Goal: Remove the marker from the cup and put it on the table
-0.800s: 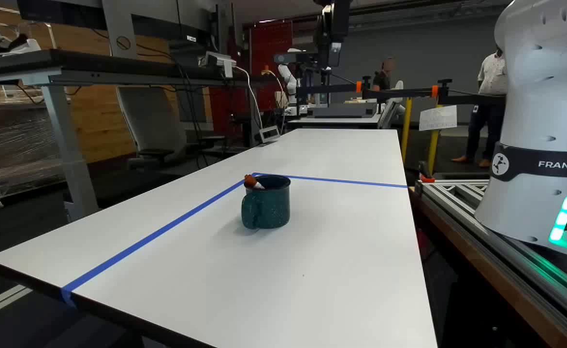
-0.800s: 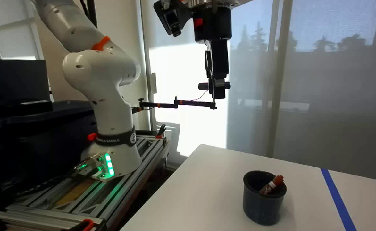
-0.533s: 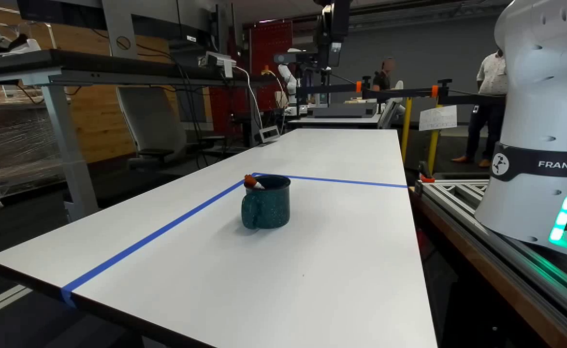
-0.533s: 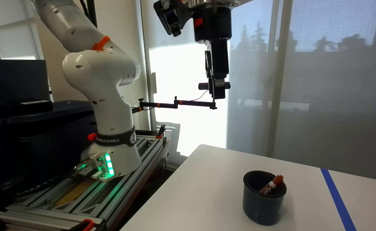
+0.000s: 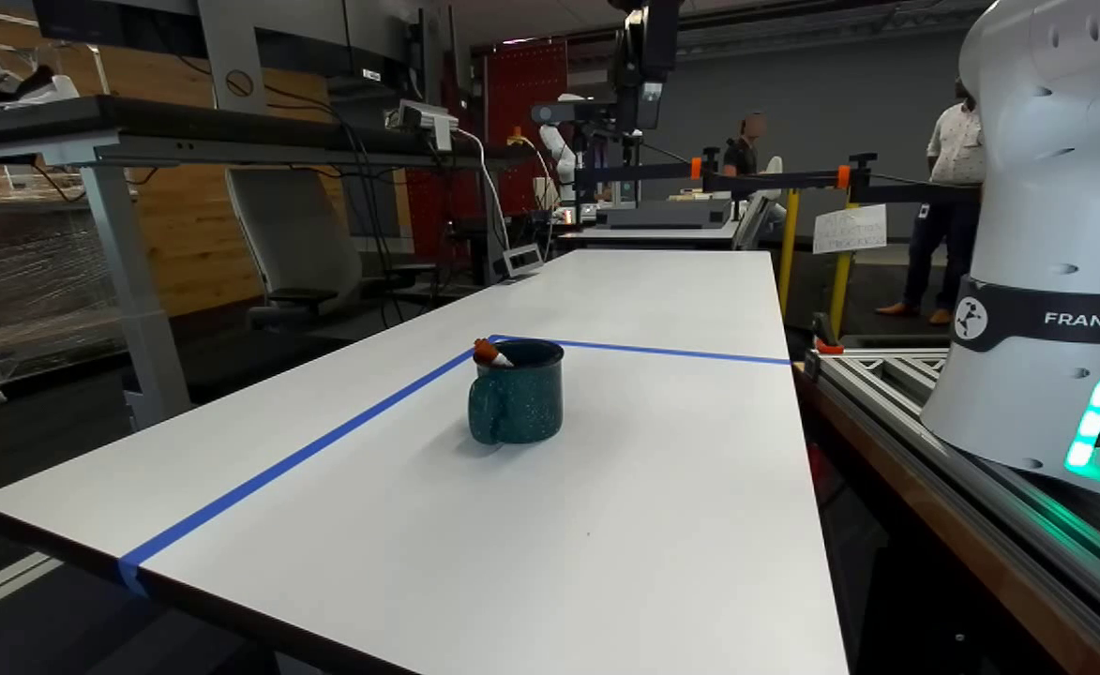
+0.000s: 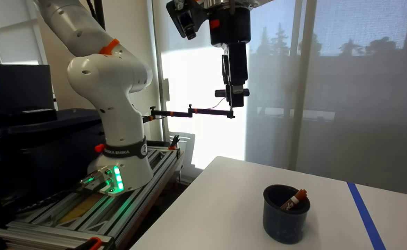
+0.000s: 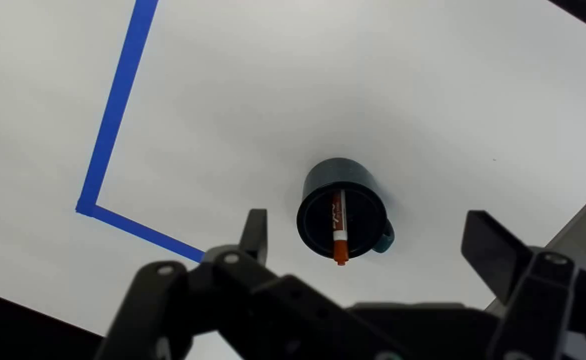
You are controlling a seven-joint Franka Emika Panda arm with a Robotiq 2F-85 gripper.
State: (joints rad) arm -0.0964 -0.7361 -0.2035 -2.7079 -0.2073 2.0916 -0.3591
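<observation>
In my wrist view, two blue tape strips point(image 7: 110, 125) meet on the table point(image 7: 223, 110) left of the one cup point(image 7: 337, 171). My pincer point(image 7: 366, 220) hangs higher than the cup, two fingers point(image 7: 258, 235) wide apart, clasping only air; inside the cup leans one marker point(image 7: 339, 220), orange end over the rim. Right of the cup, the table stretches to its edge.

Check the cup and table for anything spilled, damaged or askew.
No spill or damage shows. The cup stands upright, the marker leaning inside it. The one small oddity is a dark speck on the table, apart from the cup, too small to identify.
</observation>
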